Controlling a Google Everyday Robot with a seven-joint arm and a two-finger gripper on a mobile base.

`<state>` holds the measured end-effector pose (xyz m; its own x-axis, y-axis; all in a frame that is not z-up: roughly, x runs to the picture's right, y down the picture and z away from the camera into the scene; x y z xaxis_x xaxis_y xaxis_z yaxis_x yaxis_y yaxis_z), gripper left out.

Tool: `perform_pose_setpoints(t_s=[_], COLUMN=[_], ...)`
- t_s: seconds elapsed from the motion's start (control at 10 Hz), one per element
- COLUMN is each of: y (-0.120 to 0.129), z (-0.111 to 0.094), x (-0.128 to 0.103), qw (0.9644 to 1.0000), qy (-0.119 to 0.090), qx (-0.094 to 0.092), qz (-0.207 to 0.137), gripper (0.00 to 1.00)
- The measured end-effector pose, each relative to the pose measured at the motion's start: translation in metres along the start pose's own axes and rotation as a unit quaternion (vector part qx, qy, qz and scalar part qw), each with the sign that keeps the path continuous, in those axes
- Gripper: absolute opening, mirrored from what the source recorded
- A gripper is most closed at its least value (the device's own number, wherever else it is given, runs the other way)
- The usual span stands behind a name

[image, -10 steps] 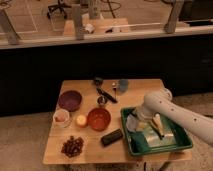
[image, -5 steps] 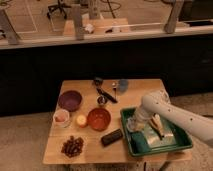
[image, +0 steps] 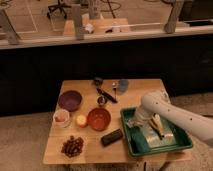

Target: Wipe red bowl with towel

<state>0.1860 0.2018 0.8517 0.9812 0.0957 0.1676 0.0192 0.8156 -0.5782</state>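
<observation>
The red bowl (image: 98,119) sits upright on the wooden table (image: 90,155), left of a green tray (image: 131,145). A pale towel (image: 159,131) lies crumpled inside the tray. My white arm (image: 172,116) reaches in from the right and bends down over the tray. My gripper (image: 136,123) hangs at the tray's left end, over the towel's left edge and just right of the red bowl.
A purple bowl (image: 69,100), a white cup (image: 61,118), a small orange item (image: 81,120) and dark grapes (image: 73,146) lie to the left. A black bar (image: 112,137) lies below the red bowl. A blue cup (image: 122,85), a black utensil (image: 106,95) and a small can (image: 101,100) are behind it.
My arm has stayed almost still over the tray's left end. The objects on the table have not moved.
</observation>
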Motion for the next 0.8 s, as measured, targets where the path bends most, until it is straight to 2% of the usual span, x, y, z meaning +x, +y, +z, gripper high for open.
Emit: perform_pose_setpoints(t_s=[0.1, 0.3, 0.6, 0.8], y=[-0.003, -0.012, -0.032, -0.045], z=[-0.007, -0.037, -0.108, -0.153], x=[-0.003, -0.01, -0.029, -0.053], qw=[1.0, 0.9998, 0.9996, 0.9991], qy=[-0.004, -0.009, -0.012, -0.027], qx=[0.003, 0.013, 0.025, 0.028], qz=[0.003, 0.007, 0.004, -0.014], gripper=[0.0, 0.0, 0.0, 0.0])
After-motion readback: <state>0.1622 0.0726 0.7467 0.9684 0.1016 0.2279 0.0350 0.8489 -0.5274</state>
